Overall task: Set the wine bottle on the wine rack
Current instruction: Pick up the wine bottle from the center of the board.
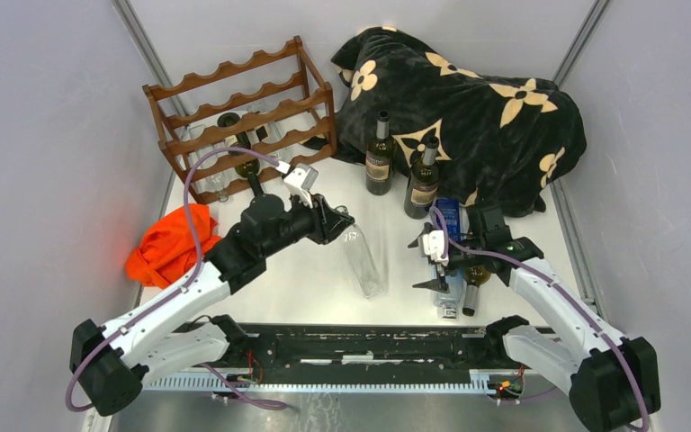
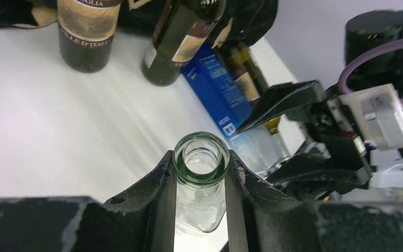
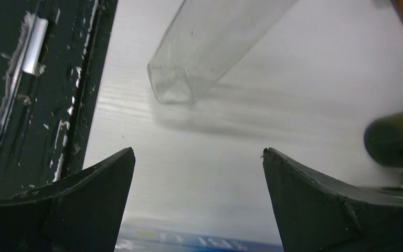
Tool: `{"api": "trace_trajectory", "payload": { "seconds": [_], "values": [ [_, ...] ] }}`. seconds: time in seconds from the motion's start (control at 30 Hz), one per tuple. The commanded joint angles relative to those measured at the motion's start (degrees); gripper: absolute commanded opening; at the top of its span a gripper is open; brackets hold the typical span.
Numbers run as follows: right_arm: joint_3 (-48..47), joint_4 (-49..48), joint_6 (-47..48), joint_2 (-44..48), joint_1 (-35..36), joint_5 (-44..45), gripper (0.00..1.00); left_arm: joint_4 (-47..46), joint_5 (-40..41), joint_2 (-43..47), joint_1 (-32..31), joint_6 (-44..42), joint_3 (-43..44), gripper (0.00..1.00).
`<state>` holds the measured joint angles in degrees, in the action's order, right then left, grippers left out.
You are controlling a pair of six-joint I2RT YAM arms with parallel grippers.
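From above, the rack stands at the table's far-left corner, one dark bottle lying in it. The left gripper clamps the neck of the clear bottle mid-table, well apart from the rack, its base pointing to the near edge. Two upright bottles stand by a black flowered blanket at the far edge. An orange cloth lies at the left edge. The right gripper hangs just right of mid-table with its fingers spread wide.

On the left wrist, both fingers press the clear bottle just below its mouth. Past it lies a blue box.

On the right wrist, nothing sits between the spread fingers. The clear bottle's base is ahead; whether it rests on the table is unclear. A dark bottle end shows at the right.
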<state>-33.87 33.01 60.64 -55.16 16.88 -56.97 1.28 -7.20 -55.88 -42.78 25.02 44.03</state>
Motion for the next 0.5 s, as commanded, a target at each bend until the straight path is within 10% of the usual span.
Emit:
{"api": "trace_trajectory", "payload": {
  "seconds": [0.0, 0.47],
  "values": [
    [-3.2, -10.6, -10.5, -1.7, 6.4, -2.9, 0.98, -14.1, -2.6, 4.1, -0.1, 9.9, -1.7, 0.02],
    [4.7, -34.6, -39.4, -7.7, 9.9, -5.6, 0.98, -27.0, 3.8, 1.3, -6.2, 11.2, -5.8, 0.02]
  ]
}}
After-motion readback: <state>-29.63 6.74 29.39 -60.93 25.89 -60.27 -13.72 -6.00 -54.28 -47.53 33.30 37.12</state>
